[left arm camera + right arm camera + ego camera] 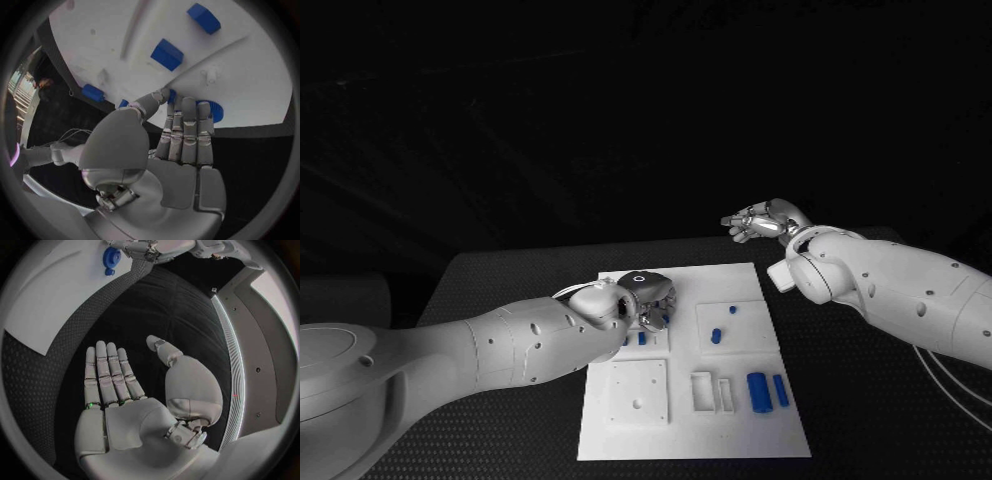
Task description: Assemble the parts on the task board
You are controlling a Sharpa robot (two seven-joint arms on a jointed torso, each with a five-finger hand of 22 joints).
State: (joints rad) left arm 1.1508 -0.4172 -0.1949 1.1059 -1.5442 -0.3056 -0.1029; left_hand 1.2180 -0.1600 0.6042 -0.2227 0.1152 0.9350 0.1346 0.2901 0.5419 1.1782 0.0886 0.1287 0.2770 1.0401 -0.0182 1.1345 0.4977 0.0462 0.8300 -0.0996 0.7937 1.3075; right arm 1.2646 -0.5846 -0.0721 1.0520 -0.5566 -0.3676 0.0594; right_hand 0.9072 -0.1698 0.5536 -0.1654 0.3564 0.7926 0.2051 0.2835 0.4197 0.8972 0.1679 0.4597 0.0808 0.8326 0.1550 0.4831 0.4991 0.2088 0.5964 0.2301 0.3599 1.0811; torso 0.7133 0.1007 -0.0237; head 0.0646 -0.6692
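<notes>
The white task board [733,420] lies mid-table. My left hand [643,295] hovers low over its far left part, fingers stretched down to the board [250,90]. Behind those fingertips [187,107] sits a blue toothed round part [214,111], also seen from the right wrist view as a blue disc [111,257] beside the left hand [147,249]. A sliver of blue shows between thumb and first finger; whether it is pinched I cannot tell. My right hand [762,220] is raised beyond the board's far right corner, palm flat, fingers apart [109,372], holding nothing.
Two blue blocks [167,54] [203,17] stand in the board farther from the left hand. Blue pieces [715,335] [730,311] sit in the right square panel, and two long blue bars [759,391] lie near the front right beside white slots [714,392].
</notes>
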